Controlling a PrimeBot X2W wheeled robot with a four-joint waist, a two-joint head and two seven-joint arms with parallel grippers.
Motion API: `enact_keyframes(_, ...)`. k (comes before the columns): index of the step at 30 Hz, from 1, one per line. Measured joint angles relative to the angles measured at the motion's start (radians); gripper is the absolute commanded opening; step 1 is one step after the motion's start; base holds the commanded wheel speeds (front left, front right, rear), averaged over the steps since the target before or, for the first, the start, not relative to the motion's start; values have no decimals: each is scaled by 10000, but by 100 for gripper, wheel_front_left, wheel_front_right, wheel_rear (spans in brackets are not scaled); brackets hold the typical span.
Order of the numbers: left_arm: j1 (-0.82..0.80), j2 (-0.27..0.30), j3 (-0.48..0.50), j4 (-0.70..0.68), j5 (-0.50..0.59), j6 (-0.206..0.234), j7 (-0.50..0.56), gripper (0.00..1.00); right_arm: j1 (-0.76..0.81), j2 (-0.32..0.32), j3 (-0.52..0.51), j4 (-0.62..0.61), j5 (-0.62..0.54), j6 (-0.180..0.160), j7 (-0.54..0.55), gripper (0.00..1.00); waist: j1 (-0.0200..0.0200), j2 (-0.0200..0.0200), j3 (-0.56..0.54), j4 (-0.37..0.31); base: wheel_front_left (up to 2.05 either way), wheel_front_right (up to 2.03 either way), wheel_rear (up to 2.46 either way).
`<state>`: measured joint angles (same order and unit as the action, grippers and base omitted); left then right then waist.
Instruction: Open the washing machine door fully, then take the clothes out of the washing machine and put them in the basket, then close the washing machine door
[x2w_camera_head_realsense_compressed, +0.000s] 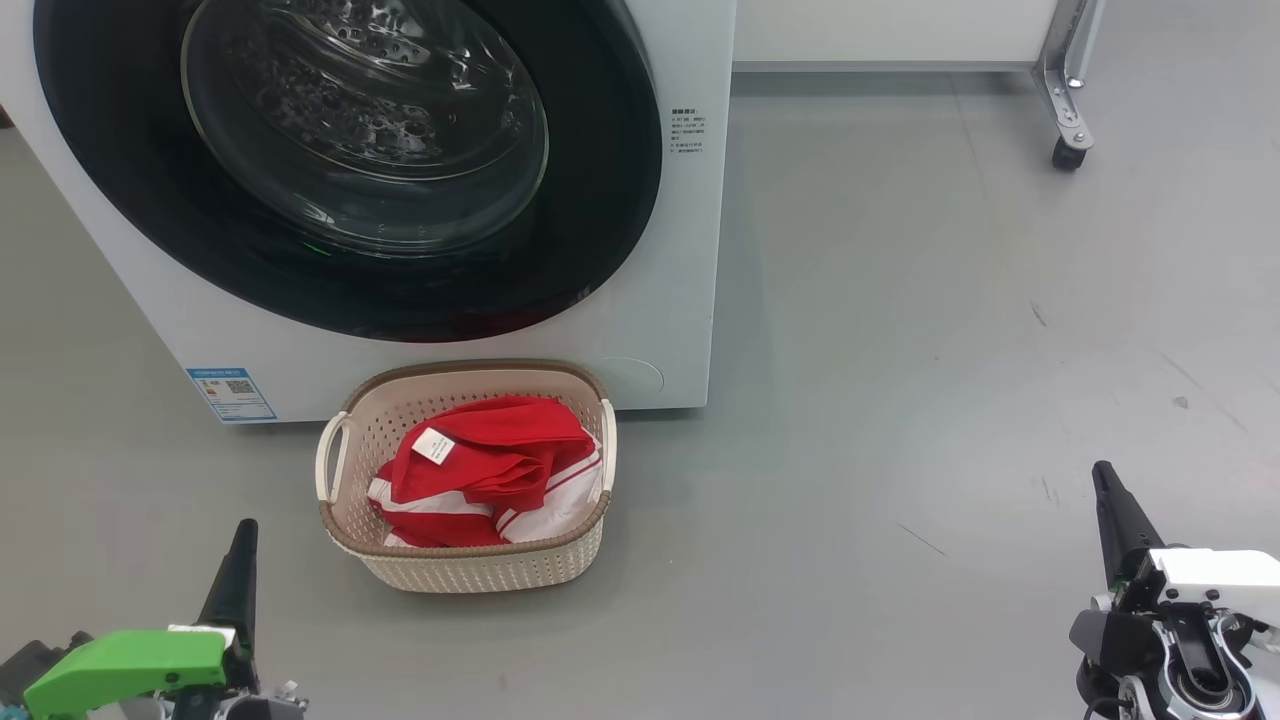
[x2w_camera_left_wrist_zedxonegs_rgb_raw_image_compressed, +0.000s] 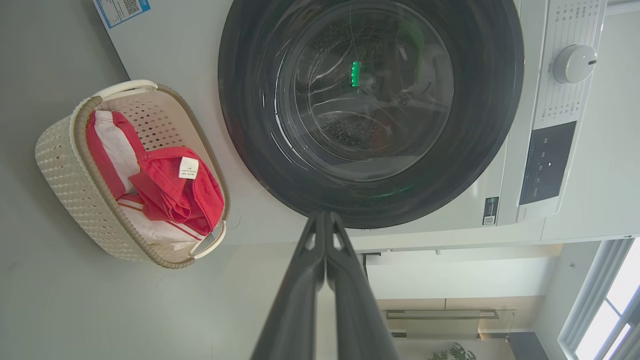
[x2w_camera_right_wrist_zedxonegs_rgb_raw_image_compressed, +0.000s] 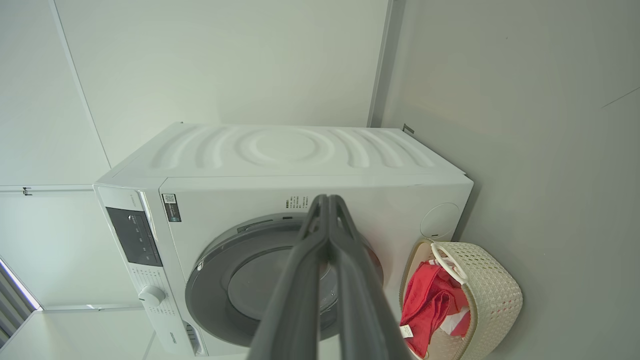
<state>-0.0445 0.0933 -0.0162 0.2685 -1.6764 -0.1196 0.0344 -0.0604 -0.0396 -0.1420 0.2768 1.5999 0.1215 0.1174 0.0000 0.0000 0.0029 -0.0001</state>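
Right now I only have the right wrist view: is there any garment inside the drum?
Observer: The left wrist view looks straight through the washing machine door. I see the bare perforated drum and no garment.
Operator: Where is my left hand?
Observer: The left hand is low left in the head view, shut and empty, apart from the basket.
Operator: Is anything hanging over the basket rim?
Observer: No. Seen from above, the clothes lie inside it with the white label facing up.
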Motion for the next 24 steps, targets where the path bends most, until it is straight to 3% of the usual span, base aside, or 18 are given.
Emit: enact_keyframes(24,-31,-2,35,54,0,-2,13,0,0,0,10,0,2,0,0,0,0,0,-1,1,0,0,0)
